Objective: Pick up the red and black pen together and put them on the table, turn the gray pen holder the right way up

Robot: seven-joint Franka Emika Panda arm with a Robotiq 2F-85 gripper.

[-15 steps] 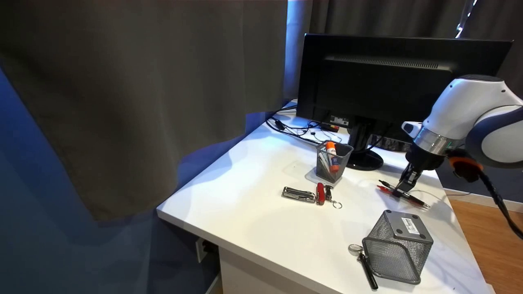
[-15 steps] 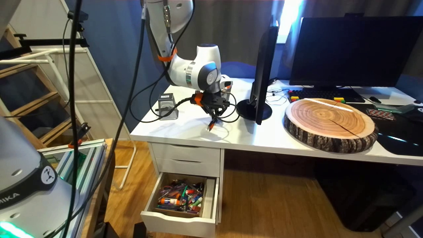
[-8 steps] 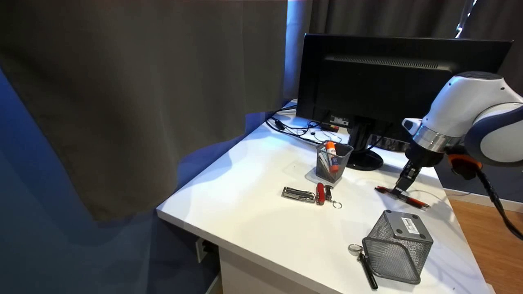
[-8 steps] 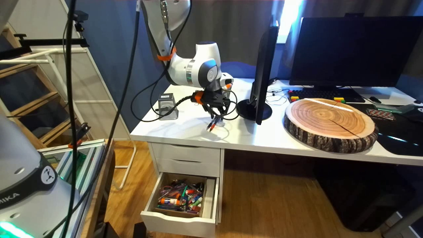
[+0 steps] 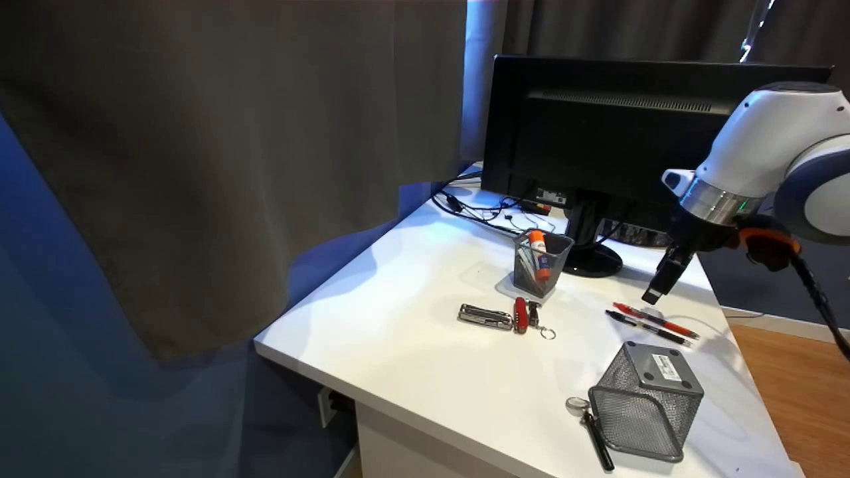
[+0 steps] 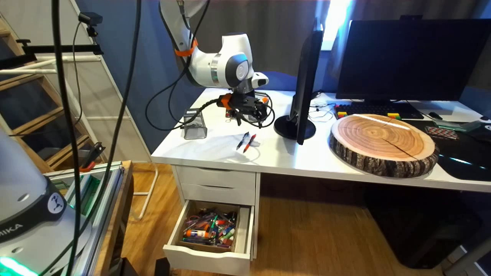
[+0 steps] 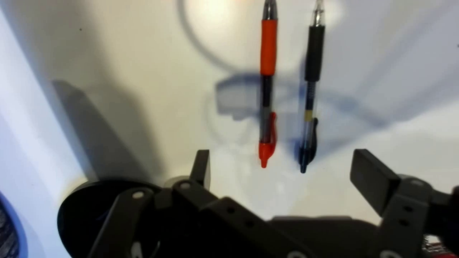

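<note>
Red pen point(image 7: 266, 89) and black pen point(image 7: 310, 93) lie side by side near the desk point(image 5: 412, 358) edge; gray mesh holder point(image 5: 647, 401), upside down, nearer a corner.

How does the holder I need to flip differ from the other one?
The pen holder stands base up, its white label showing; the other holder stands upright, base hidden. The other holder contains an orange-capped stick; none shows in the pen holder. Both are gray mesh cups on the table.
</note>
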